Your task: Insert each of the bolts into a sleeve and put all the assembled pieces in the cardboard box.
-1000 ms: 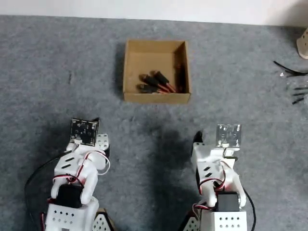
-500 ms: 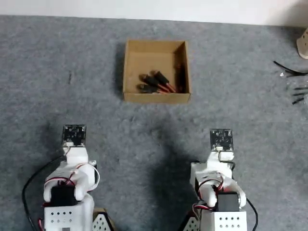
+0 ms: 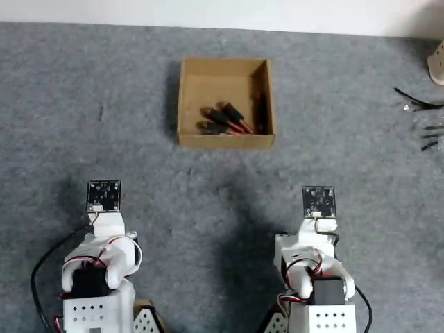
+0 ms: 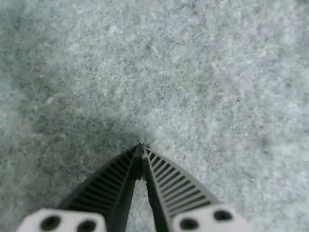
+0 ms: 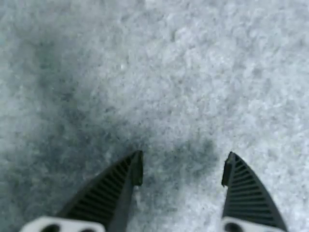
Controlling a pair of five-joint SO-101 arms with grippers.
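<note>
The cardboard box [image 3: 224, 141] sits at the far middle of the grey carpet, and several black sleeves with red bolts [image 3: 223, 118] lie inside it. Both arms are folded back at the near edge, well short of the box. In the left wrist view my left gripper [image 4: 143, 150] is shut, its tips touching over bare carpet with nothing between them. In the right wrist view my right gripper [image 5: 183, 169] stands open above bare carpet, holding nothing. From above, the left arm's wrist [image 3: 104, 196] and the right arm's wrist [image 3: 319, 202] point down at the carpet.
Black cable ties and small parts [image 3: 422, 118] lie at the far right edge, with a pale object [image 3: 437, 62] in the corner. Grey carpet [image 3: 208, 187] stretches between the arms and the box.
Both arms have pulled back from the box toward the near edge and folded down. Over the last half second the left arm shifted only slightly and the right arm stayed still.
</note>
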